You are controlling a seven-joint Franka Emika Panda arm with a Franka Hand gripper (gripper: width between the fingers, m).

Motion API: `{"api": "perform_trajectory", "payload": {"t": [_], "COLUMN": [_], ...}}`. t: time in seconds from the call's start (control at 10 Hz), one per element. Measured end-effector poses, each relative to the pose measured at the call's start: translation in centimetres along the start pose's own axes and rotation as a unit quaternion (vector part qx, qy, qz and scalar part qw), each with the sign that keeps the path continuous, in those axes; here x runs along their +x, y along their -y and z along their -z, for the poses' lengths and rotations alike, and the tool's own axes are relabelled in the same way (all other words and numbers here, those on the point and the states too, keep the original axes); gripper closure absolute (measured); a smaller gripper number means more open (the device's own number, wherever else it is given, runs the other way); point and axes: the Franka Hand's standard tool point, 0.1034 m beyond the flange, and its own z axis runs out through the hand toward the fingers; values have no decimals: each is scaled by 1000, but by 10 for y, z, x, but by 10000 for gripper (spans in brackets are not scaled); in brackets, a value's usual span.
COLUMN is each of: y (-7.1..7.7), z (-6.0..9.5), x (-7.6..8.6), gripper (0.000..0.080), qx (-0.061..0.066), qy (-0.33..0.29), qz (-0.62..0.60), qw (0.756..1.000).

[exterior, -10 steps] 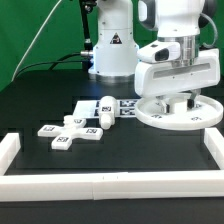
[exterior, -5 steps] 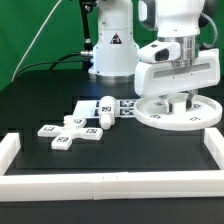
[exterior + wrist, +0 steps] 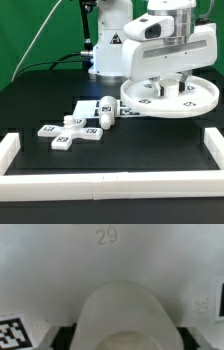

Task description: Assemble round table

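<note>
My gripper (image 3: 165, 88) is shut on the round disc top (image 3: 198, 98) and holds it in the air, slightly tilted, above the table at the exterior view's right. The short cylinder leg (image 3: 104, 110) lies on the black table just left of the disc's edge. Further left lies the cross-shaped base (image 3: 70, 130). The wrist view is filled by the disc top's white face (image 3: 100, 263), with a raised hump (image 3: 125, 308) between my gripper (image 3: 125, 339) jaws and a tag (image 3: 12, 331) at the edge.
The marker board (image 3: 128, 108) lies behind the leg, partly hidden under the lifted disc. White border rails run along the left (image 3: 8, 150), front (image 3: 110, 186) and right (image 3: 216, 148) of the table. The arm's base (image 3: 108, 55) stands at the back.
The disc top lay flat on the table at the right with the gripper down on it. It is now lifted off the table and carried up and to the exterior view's left.
</note>
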Motion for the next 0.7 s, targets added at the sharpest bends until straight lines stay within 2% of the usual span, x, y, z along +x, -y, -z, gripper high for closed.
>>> {"api": "perform_trajectory", "payload": {"t": [0.2, 0.3, 0.4, 0.5, 0.6, 0.7], "y": [-2, -18, -40, -56, -67, -72], "z": [-2, -2, 3, 8, 10, 10], "x": [-1, 1, 15, 36, 51, 59], "gripper": [397, 397, 397, 396, 396, 396], "qx": [0, 2, 6, 8, 9, 9], "qy": [2, 7, 13, 11, 9, 8], "qz": [-1, 19, 21, 28, 42, 53], "qw": [1000, 1000, 1000, 1000, 999, 999]}}
